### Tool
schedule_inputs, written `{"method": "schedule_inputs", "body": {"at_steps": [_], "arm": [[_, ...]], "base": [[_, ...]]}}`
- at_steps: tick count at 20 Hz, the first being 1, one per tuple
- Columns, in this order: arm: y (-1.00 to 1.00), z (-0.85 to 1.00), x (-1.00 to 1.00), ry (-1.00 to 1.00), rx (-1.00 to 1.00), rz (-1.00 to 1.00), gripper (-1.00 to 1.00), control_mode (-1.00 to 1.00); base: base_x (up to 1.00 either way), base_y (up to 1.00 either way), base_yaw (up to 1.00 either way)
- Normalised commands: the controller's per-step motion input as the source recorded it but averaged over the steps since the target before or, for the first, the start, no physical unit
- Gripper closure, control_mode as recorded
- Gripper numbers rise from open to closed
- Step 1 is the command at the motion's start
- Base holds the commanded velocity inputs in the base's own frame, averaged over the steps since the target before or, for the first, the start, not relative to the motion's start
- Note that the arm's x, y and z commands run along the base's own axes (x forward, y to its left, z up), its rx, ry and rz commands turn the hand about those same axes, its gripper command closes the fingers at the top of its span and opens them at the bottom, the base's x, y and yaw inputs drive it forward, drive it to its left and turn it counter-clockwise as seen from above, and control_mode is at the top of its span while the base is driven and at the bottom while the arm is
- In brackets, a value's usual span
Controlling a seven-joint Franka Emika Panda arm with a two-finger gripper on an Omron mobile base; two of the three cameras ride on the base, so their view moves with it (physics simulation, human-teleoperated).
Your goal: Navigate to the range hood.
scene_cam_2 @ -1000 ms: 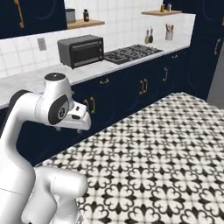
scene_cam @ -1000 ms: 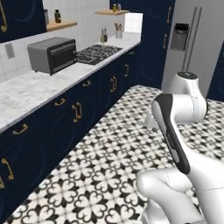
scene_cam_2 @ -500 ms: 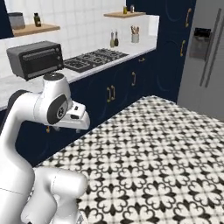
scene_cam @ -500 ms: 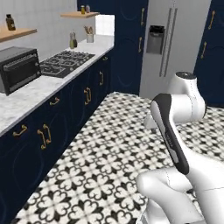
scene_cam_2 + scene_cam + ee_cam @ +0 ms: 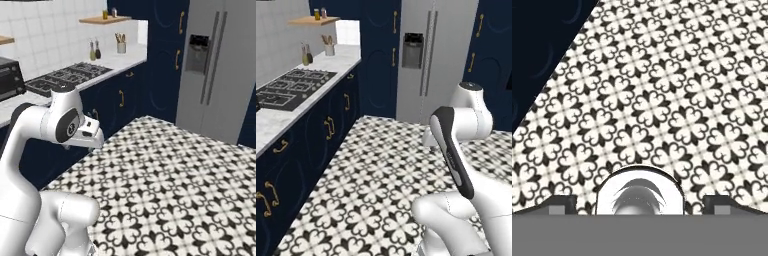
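The gripper (image 5: 640,206) points down at the patterned floor (image 5: 677,90), its fingertips (image 5: 562,202) set wide apart with nothing between them. Navy cabinets (image 5: 542,50) stand just off to one side of the fingers. The black cooktop (image 5: 67,77) lies on the counter (image 5: 271,125), lower than the fingers and well apart from them. Where the range hood sits relative to the fingers I cannot tell
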Motion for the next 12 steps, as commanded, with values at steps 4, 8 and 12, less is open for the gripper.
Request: {"method": "schedule_inputs", "body": {"at_steps": [4, 8, 12], "arm": [[0.00, 0.00, 0.00, 0.00, 0.00, 0.00, -1.00, 1.00], [0.00, 0.00, 0.00, 0.00, 0.00, 0.00, -1.00, 1.00], [0.00, 0.00, 0.00, 0.00, 0.00, 0.00, -1.00, 1.00]], "base": [[1.00, 0.00, -0.07], [1.00, -0.01, 0.12], [1.00, 0.00, 0.37]]}}
